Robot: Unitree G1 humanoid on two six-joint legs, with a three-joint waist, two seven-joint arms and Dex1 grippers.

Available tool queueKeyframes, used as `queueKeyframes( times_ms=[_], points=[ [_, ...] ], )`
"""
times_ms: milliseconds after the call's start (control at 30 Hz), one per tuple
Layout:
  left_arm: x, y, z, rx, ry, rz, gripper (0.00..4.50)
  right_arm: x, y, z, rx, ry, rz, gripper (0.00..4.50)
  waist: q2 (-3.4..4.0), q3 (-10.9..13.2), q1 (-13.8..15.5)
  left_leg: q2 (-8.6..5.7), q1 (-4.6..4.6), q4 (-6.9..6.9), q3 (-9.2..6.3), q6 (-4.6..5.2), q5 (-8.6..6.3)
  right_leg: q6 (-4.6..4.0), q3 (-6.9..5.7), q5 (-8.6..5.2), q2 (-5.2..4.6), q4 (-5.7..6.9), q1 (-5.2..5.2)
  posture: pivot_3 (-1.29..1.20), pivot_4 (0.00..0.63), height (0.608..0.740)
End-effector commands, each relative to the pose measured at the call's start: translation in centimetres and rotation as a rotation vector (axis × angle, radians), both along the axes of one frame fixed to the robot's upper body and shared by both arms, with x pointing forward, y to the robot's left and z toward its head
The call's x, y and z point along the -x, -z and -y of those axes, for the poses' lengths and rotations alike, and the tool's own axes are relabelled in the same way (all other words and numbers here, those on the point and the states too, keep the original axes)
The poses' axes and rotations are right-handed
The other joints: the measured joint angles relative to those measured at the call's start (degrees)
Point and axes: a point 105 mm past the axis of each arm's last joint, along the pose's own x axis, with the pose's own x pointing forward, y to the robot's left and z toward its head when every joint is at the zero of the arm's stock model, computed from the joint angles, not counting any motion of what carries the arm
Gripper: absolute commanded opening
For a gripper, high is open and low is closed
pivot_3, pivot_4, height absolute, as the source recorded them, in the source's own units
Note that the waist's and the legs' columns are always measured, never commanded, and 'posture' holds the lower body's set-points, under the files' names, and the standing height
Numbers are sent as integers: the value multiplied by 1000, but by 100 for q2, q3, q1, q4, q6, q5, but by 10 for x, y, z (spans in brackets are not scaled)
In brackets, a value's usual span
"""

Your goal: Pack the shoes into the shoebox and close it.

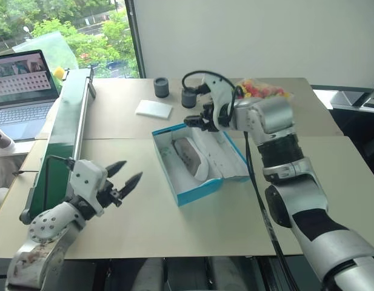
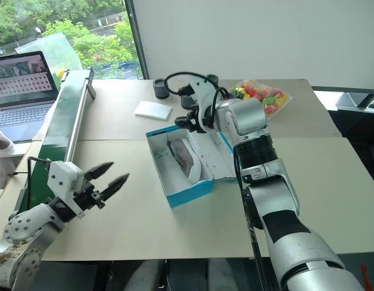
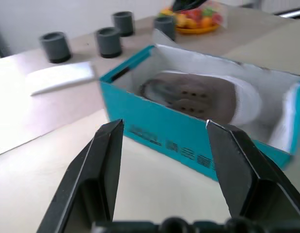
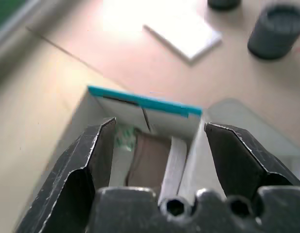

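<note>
Nearest, the left gripper [image 1: 125, 173] hovers over the bare table [image 1: 174, 230], fingers spread and empty, aimed at the shoebox [image 1: 199, 191]. The shoebox lies mid-table, lid open; one shoe [image 1: 191, 156] rests inside on its side along the right-hand long wall. Above the box's far end hangs the right gripper [image 1: 199, 120], jaws apart and holding nothing. Beyond lie a white pad [image 1: 154, 109], grey cups [image 1: 161, 87] and a bag of toy fruit and vegetables. Judged stage: one shoe packed. No second shoe lies in the box yet; once both are in, the lid must be folded shut.
</note>
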Motion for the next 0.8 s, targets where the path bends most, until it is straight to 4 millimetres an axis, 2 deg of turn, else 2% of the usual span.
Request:
queueKeyframes(
  times_ms=[33, 67, 133, 233, 300, 567, 800],
  points=[
    [0, -12, -42, 16, -290, 64, 3370, 36, -3, -15, -55, -187, 173, 4149, -5, -3, 1, 0, 0, 2, -1, 0, 0, 1, 0, 0, -1, 2, 1, 0, 150, 726],
    [1, -11, -52, 20, -347, 63, 3529, 46, 5, -19, -47, -236, 200, 4484, -10, -7, 4, 0, 1, 0, -1, 0, 0, 2, 0, 1, -1, -1, 2, 0, 150, 726],
    [4, -9, -68, 35, -442, 60, 4299, 66, 25, -27, -24, -340, 213, 4500, -11, -8, -8, 0, 3, 2, -2, 0, -2, 2, 1, 1, -1, 0, 4, 0, 150, 726],
    [9, -6, -87, 35, -543, 55, 4404, 92, 53, -39, -25, -476, 207, 4500, -11, -7, -18, 0, 7, 12, 1, 0, -1, 2, 4, 2, -1, 8, 4, 0, 150, 726],
    [11, -4, -93, 19, -554, 43, 4404, 103, 64, -46, 1, -547, 225, 4500, -11, -7, -16, 1, 15, 14, 2, -1, -1, -1, 4, 4, 1, 9, 10, 0, 150, 726],
    [18, 4, -126, -38, -635, -42, 4404, 105, 62, -67, -68, -602, 268, 4500, -14, -8, -3, 4, 39, 14, 2, -2, 0, -2, 3, 5, 5, 8, 28, 0, 150, 726],
    [14, 13, -129, 45, -650, -116, 4404, 100, 66, -73, -92, -590, 200, 4500, -14, -9, 4, 4, 38, 12, 0, -3, -1, -3, 2, 6, 4, 8, 25, 0, 150, 726]
  ],
)
